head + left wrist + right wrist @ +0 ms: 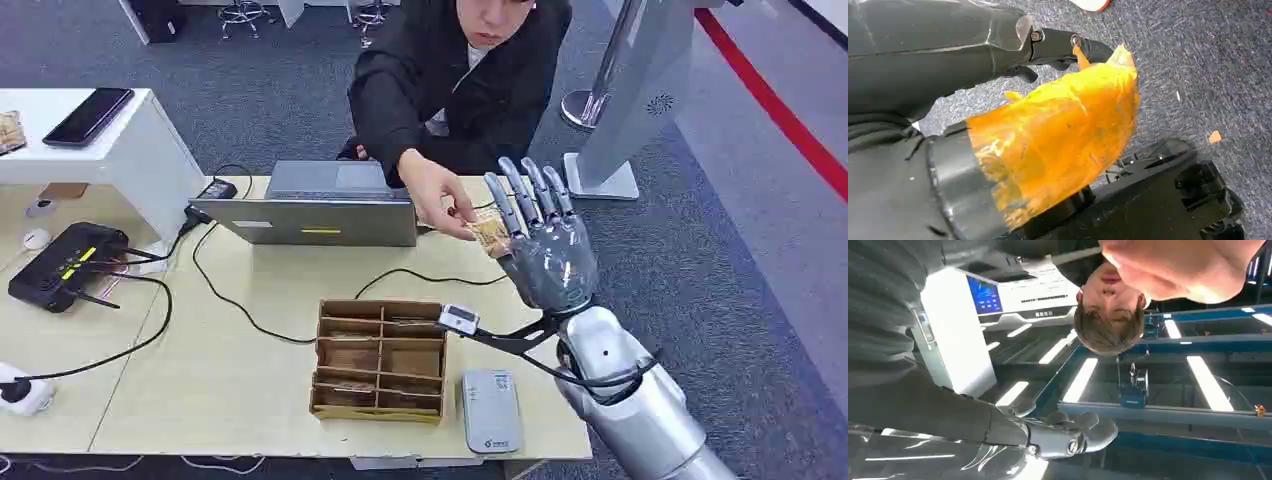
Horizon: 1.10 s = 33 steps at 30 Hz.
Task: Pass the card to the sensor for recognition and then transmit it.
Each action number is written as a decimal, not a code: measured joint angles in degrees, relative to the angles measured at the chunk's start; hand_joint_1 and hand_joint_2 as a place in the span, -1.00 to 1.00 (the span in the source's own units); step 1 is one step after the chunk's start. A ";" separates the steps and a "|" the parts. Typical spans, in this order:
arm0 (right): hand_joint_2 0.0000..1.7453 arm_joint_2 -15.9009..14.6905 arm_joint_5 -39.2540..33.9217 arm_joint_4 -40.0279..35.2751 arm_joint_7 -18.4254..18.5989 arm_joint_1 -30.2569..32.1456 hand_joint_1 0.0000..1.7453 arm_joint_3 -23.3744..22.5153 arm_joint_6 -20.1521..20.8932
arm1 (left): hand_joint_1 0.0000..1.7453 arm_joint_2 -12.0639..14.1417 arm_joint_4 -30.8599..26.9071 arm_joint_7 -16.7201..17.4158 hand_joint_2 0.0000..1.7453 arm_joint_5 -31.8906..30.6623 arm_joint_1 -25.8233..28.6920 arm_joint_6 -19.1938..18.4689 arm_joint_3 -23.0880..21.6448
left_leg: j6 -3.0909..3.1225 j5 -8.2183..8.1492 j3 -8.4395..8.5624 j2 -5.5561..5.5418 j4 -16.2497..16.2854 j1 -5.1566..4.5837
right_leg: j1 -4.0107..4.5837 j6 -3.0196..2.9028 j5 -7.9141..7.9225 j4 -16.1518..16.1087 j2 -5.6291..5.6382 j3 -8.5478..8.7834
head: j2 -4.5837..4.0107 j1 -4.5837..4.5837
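My right hand [545,250] is raised above the table's right side, fingers straight up and spread. A tan patterned card [488,232] sits at the left edge of those fingers. A person's hand [437,192] reaches over the laptop and pinches the card. In the right wrist view my thumb [1090,432] stands apart with nothing against it, and the person's hand [1188,265] is close. The white card sensor [491,410] lies flat at the table's front edge, below my right hand. My left hand [1048,130] hangs over grey carpet, wrapped in orange tape; how its fingers lie is unclear.
A divided cardboard box [380,358] stands left of the sensor. A grey laptop [320,205] sits at the table's far edge, with black cables trailing to a router [65,265] at the left. The person in black sits behind the table. A white kiosk base [610,175] stands at the right rear.
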 joint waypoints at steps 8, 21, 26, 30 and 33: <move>1.00 -0.02 -0.46 -0.24 -0.02 0.35 1.00 -0.13 0.11 | -1.00 -0.17 0.00 -0.09 -1.00 -0.13 0.00 0.11 -0.07 | 0.00 0.00 0.00 0.00 0.00 0.00 | 0.00 0.00 0.00 0.00 0.00 0.00 | 0.00 0.00; 1.00 -0.02 -1.25 -1.82 -0.20 1.15 1.00 -0.98 -0.04 | -1.00 -0.68 0.00 -0.35 -1.00 -0.24 0.01 0.48 -0.26 | 0.00 0.00 0.00 0.00 0.00 0.00 | 0.00 0.00 0.00 0.00 0.00 0.00 | 0.00 0.00; 1.00 0.04 -6.96 -3.76 -2.40 2.47 1.00 -1.16 -0.15 | -1.00 -0.85 0.00 -0.66 -1.00 0.20 0.03 0.68 -0.44 | 0.00 0.00 -0.01 -0.01 0.00 0.00 | 0.00 0.00 0.00 0.00 0.00 0.00 | 0.00 0.00; 1.00 0.37 -14.08 -5.62 -4.94 3.52 1.00 -1.22 2.15 | -1.00 -0.96 0.00 -1.09 -1.00 1.01 0.08 0.74 -0.44 | 0.00 0.00 -0.02 -0.01 0.00 0.00 | 0.00 0.00 -0.01 0.00 -0.01 0.00 | 0.00 0.00; 1.00 0.48 -18.43 -7.26 -6.54 4.55 1.00 -1.22 4.16 | -1.00 -1.01 0.00 -1.40 -1.00 1.49 0.24 0.90 -0.44 | 0.00 0.00 -0.02 -0.01 0.00 0.01 | 0.00 0.00 -0.01 0.00 -0.01 0.00 | 0.00 0.00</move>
